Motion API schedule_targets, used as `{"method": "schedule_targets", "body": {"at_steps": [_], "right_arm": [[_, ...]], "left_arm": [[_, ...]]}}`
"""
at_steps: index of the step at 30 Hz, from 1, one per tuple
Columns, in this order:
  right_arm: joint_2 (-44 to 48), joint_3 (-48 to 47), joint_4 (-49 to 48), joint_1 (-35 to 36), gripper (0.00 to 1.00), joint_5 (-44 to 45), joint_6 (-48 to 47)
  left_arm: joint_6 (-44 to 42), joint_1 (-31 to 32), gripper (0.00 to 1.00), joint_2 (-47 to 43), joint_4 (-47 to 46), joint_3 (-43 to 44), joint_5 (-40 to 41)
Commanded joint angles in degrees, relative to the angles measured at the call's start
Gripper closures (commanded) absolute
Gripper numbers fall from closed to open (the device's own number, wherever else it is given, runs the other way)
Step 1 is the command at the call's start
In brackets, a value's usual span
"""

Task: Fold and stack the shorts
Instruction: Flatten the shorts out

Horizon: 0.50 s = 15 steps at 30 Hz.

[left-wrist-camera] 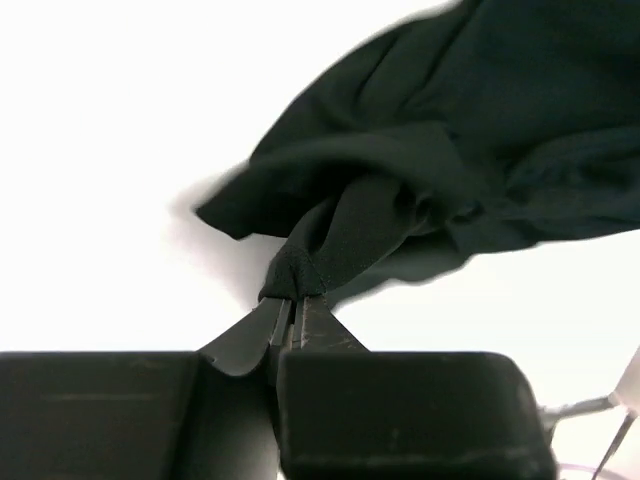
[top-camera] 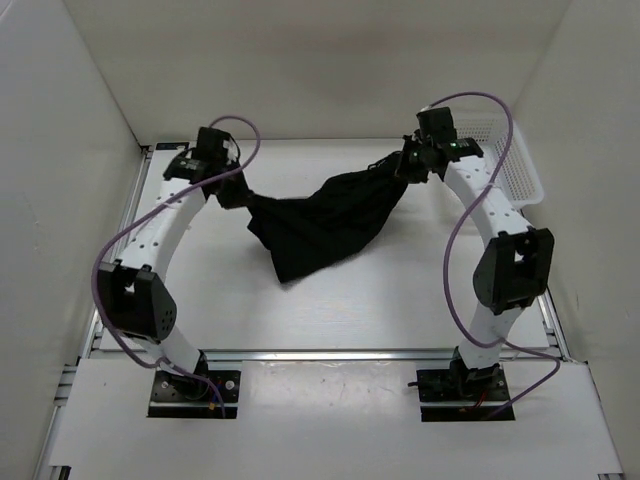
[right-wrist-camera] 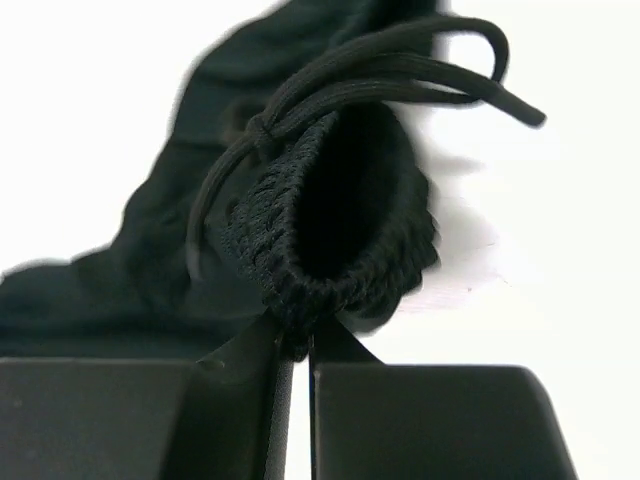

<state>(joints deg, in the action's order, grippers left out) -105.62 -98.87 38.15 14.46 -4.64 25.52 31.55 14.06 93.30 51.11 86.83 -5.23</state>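
The shorts (top-camera: 320, 225) hung above the middle of the counter (top-camera: 330, 312). The left gripper (top-camera: 240, 196) had their left end in its jaws, the right gripper (top-camera: 403, 166) their right end, further back. The basket (top-camera: 515, 165) stood in the far right corner, beside the right gripper.

The shorts (top-camera: 320, 225) were plain black, their drawstring (right-wrist-camera: 400, 70) black too; worktop (top-camera: 330, 300) white, basket (top-camera: 525, 165) white mesh, cables (top-camera: 475, 95) purple.

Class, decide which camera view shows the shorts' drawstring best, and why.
The right wrist view: the drawstring lies close up, knotted and looped over the ribbed waistband. The top view shows the shorts only as a dark mass, the cord too small to find. The left wrist view shows plain fabric, no cord.
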Motion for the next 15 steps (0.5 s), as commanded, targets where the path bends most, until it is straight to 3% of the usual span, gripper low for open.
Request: {"method": "schedule_targets", "body": {"at_steps": [1, 10, 15], "right_arm": [[6.4, -2.9, 4.5, 0.7, 1.0, -0.2, -1.6], [26.1, 3.3, 9.2, 2.4, 1.0, 3.4, -4.3], [29.9, 2.8, 10.5, 2.4, 1.0, 5.7, -4.3]], "left_arm": [[-3.2, -1.7, 0.89, -5.7, 7.2, 6.3, 2.0], [-3.2, -6.4, 0.89, -17.7, 12.6, 13.3, 2.5], [-4.6, -9.6, 0.89, -14.3, 13.1, 19.2, 2.0]]}}
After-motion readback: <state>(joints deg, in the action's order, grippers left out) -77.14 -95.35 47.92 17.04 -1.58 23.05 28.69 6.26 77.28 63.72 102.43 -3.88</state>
